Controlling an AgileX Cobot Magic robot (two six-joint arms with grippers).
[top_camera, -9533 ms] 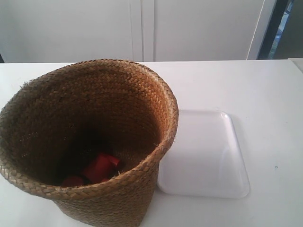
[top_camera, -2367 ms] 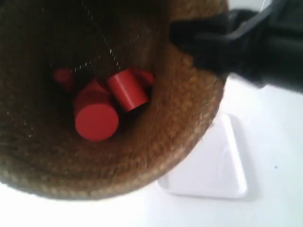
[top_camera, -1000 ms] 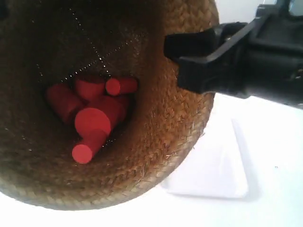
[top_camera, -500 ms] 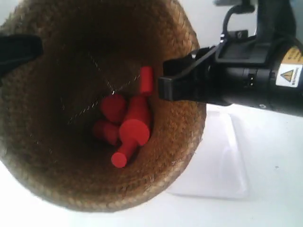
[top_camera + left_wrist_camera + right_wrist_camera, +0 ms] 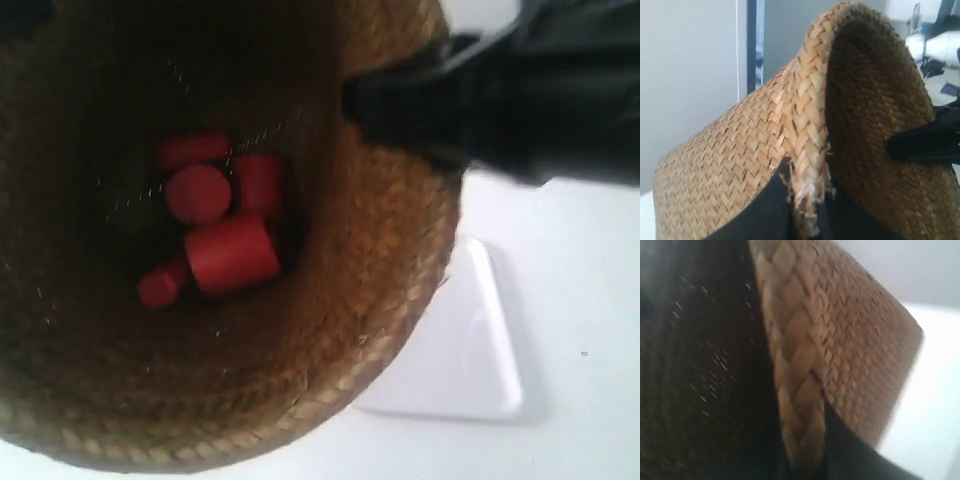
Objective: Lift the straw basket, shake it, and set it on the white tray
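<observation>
The straw basket (image 5: 370, 300) is held up close to the exterior camera, its dark inside filling most of that view, with several red cylinders (image 5: 230, 250) lying at its bottom. My left gripper (image 5: 807, 200) is shut on the braided rim of the straw basket (image 5: 740, 145), one finger outside and one inside. My right gripper (image 5: 805, 450) is shut on the opposite rim of the straw basket (image 5: 850, 355). In the exterior view the right gripper (image 5: 400, 105) pinches the rim at upper right. The white tray (image 5: 470, 350) lies on the table, partly hidden behind the basket.
A white table (image 5: 580, 300) stretches around the tray. The right arm's dark body (image 5: 560, 90) crosses the upper right of the exterior view. A white wall with a blue strip (image 5: 751, 45) shows behind the basket in the left wrist view.
The basket has kept jolting in both grippers, now nearer the camera and blurred. The red cylinders inside have tumbled into a new heap. At first it stood on the table beside the tray.
</observation>
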